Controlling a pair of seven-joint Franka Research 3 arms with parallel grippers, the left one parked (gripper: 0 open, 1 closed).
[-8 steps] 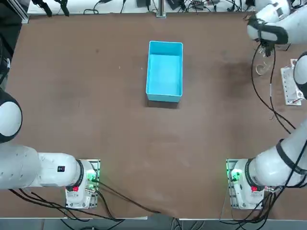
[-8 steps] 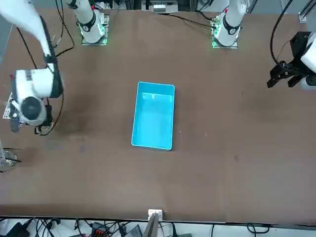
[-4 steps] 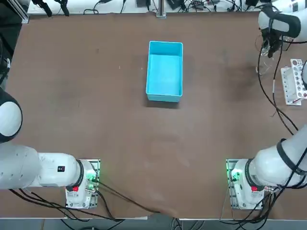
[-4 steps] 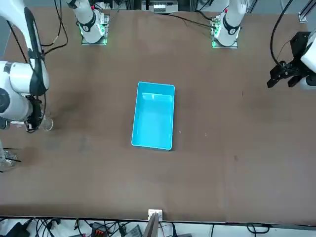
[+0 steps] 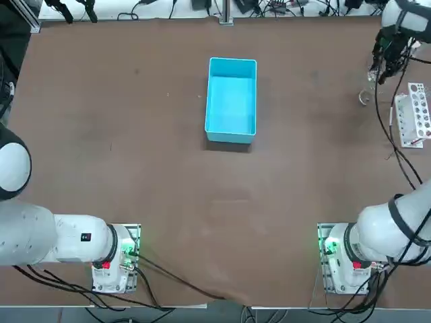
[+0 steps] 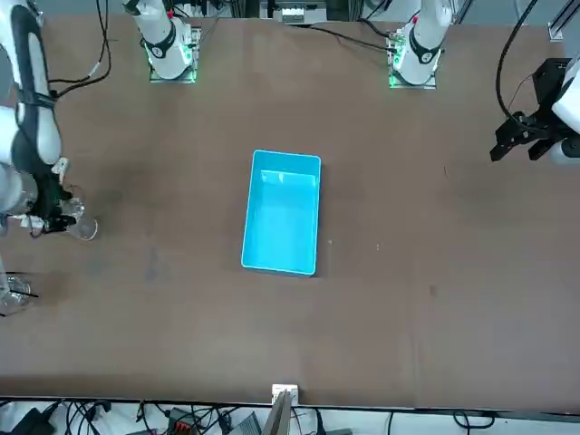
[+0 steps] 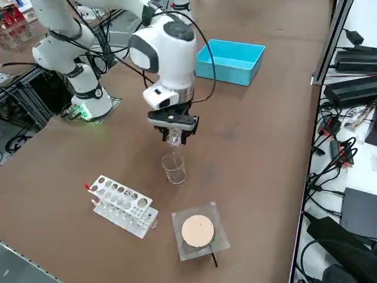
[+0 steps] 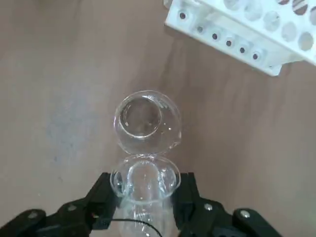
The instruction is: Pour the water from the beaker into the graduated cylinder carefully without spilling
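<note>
Care matters: near the tabletop's right edge, my right gripper (image 8: 144,190) grasps the clear glass beaker above the clear glass graduated cylinder (image 8: 143,175); I should align the rims and tilt slowly.

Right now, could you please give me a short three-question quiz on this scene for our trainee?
1. True or false: the right hand is shut on the beaker.
2. Which stands nearer the beaker: A, the white rack, or B, the blue tray?
3. How many clear glass vessels show in the right wrist view?
Key: 1 true; 2 A; 3 two.
</note>
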